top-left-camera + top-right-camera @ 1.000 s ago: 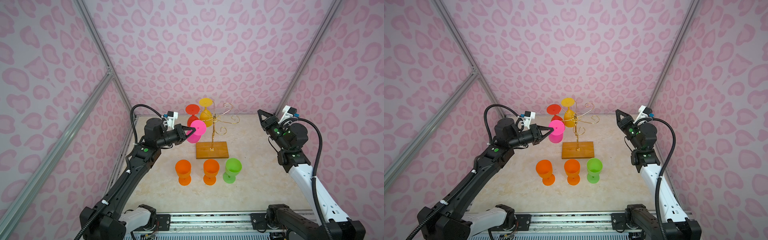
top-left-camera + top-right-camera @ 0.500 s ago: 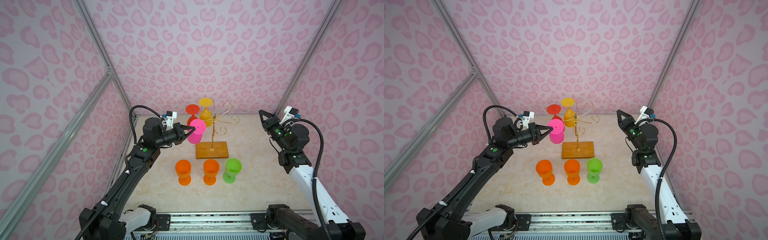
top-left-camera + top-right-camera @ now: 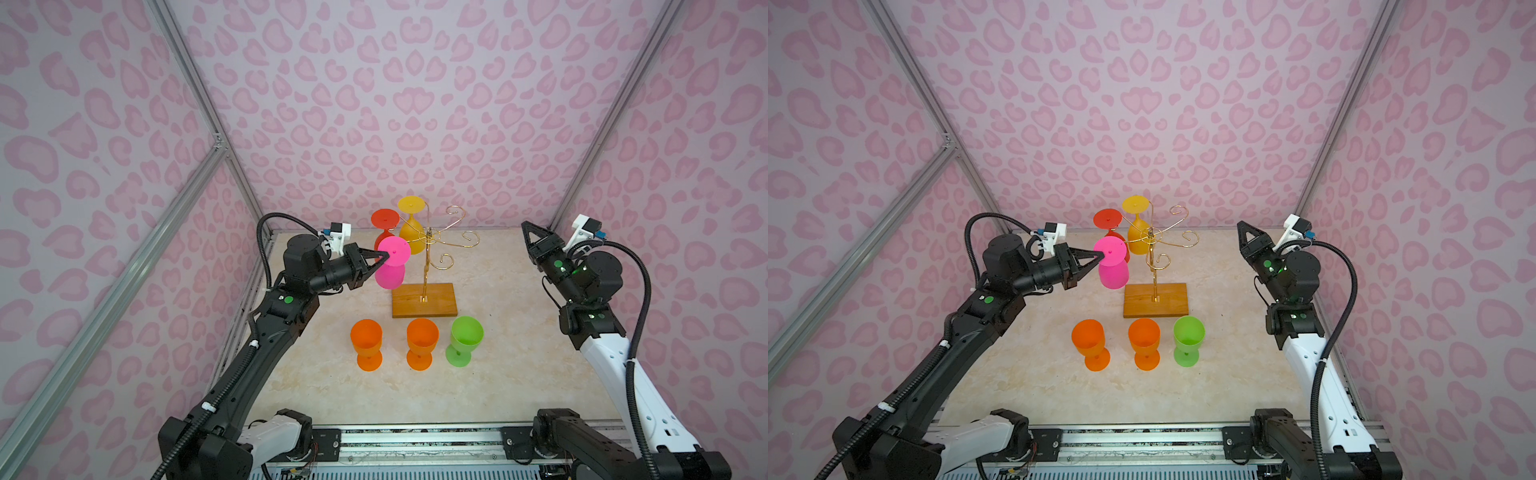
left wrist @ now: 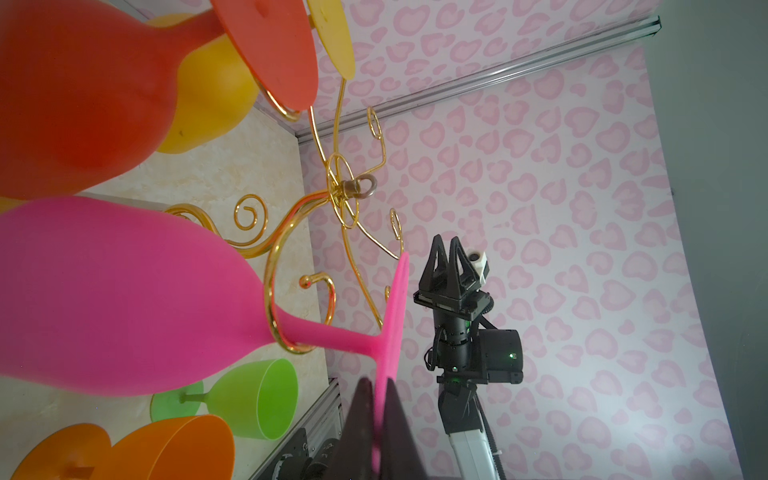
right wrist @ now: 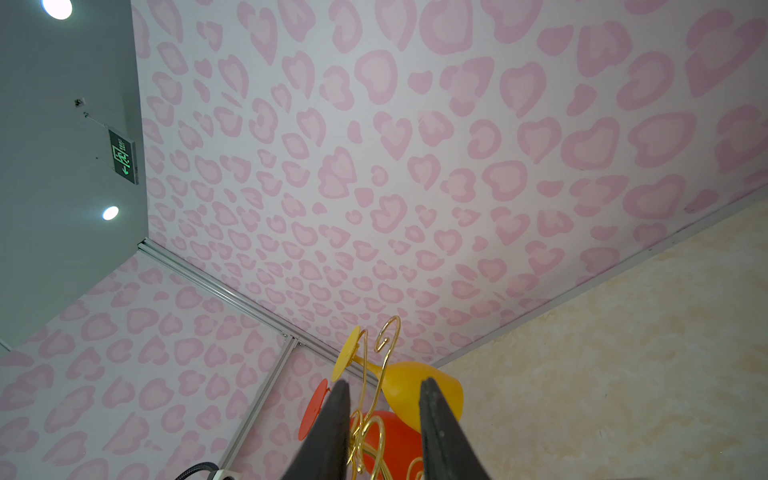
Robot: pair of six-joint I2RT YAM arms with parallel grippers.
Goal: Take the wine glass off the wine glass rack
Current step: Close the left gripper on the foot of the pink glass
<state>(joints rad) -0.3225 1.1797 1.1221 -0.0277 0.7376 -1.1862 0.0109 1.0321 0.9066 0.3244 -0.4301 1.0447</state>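
The gold wire wine glass rack (image 3: pixel 424 266) (image 3: pixel 1155 270) (image 4: pixel 345 191) stands on its wooden base (image 3: pixel 424 300). A pink wine glass (image 3: pixel 390 272) (image 3: pixel 1113 270) (image 4: pixel 124 291) hangs upside down at the rack's left, its stem inside a curled arm. My left gripper (image 3: pixel 384 258) (image 3: pixel 1100 257) (image 4: pixel 376 386) is shut on the edge of the pink foot disc. A red glass (image 3: pixel 385 218) and a yellow glass (image 3: pixel 411 232) hang behind. My right gripper (image 3: pixel 525 226) (image 3: pixel 1241 226) (image 5: pixel 382 384) is raised at the right, open and holding nothing.
Two orange glasses (image 3: pixel 366 338) (image 3: pixel 422 338) and a green glass (image 3: pixel 466 336) stand upright in a row in front of the rack's base. Pink patterned walls with aluminium posts close in the left, back and right.
The left arm has edged a little to the left, still gripping the pink glass's foot. The right arm has barely shifted.
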